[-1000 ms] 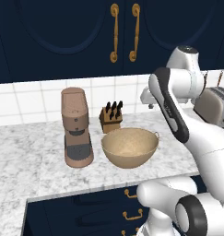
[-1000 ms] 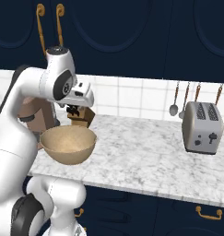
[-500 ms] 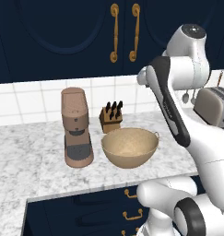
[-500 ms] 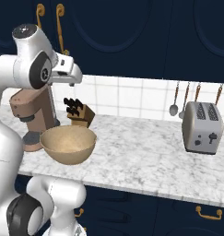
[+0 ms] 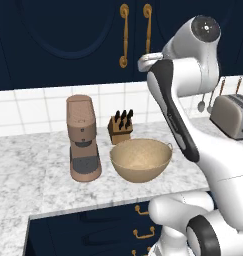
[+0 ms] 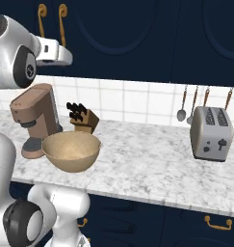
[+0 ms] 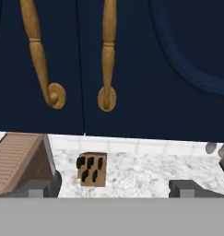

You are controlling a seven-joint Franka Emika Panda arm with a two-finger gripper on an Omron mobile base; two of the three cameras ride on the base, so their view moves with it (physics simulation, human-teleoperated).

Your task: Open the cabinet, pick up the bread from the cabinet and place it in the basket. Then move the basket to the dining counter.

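A simulated kitchen. Across the top of every frame runs the cabinet (image 5: 68,40), navy, both doors shut; its two brass handles (image 5: 124,35) hang side by side at upper centre of the left base view, upper left of the right base view, and large across the top of the hand view, where they end in round feet just above the white tiled wall. The white arm rises from the lower right of the left base view and reaches toward the doors, its pincer (image 6: 65,57) at upper left of the right base view, level with the handles' lower ends. In the hand view the two dark fingertips (image 7: 39,189) sit wide apart at the bottom corners with nothing between them, so the pincer is spread and empty, near the handles but not on one. Below, on the marbled tabletop (image 5: 38,175), the tan basket (image 5: 141,160) sits at centre, empty, between a brown coffee machine (image 5: 83,137) on its left and the arm. A knife block (image 5: 120,126) stands behind it, a toaster (image 6: 211,132) far right. The bread is presumably behind the doors. Judged from this, nothing is done yet: opening, fetching bread, filling and carrying the basket all remain.
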